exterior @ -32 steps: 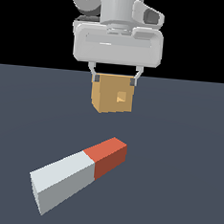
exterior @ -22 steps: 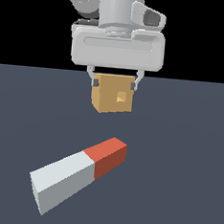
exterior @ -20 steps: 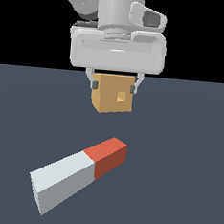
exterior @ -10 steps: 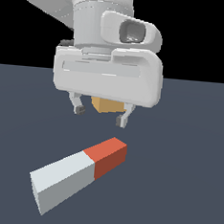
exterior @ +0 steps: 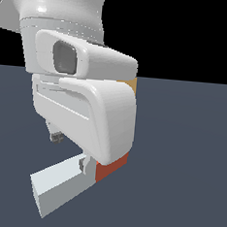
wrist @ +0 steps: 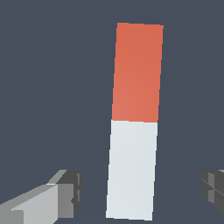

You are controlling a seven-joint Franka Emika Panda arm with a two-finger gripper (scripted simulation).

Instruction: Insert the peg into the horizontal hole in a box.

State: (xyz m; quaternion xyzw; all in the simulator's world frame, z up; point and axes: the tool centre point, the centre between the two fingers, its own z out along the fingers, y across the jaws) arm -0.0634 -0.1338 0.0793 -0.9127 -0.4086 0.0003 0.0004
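1 peg [wrist: 133,122] lies flat on dark slate floor [exterior: 188,166] — pincer [wrist: 140,188] spread apart astride it.

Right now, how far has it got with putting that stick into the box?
Early stage. Done: the open gripper is lined up over the peg, one finger on either side of its pale part. In hand: closing in for the grasp; the peg lies on the floor, not yet gripped. Left: lifting it and pushing it into the box, now mostly hidden behind the arm.

No text, label, brand, number or sign can be read on any surface in either the exterior or wrist view.
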